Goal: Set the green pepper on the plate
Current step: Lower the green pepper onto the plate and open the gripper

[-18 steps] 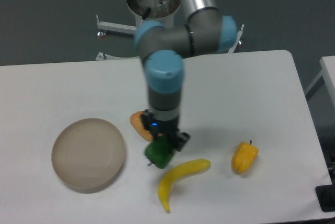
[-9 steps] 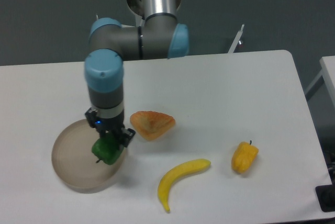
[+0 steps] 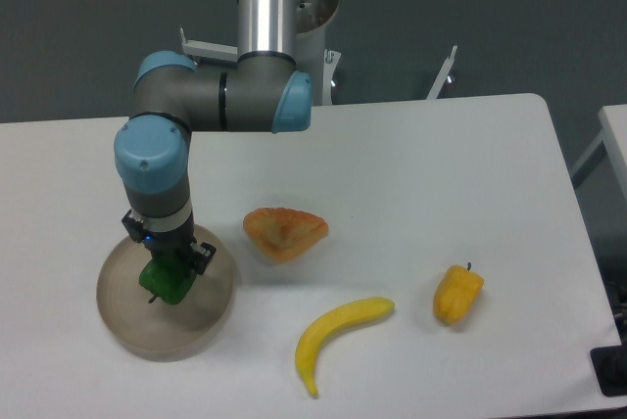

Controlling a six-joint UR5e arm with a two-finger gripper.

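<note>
We see the gripper [image 3: 168,275] clamped on the green pepper [image 3: 167,282], over the plate [image 3: 201,321] (front-left of the worktop [image 3: 441,174]); contact with the plate is unclear.

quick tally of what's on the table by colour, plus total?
Green: 1, the green pepper, held in the gripper over the plate
Yellow: 2, the banana and the yellow pepper
Orange: 1, the orange piece
Beige: 1, the plate
Total: 5
</note>
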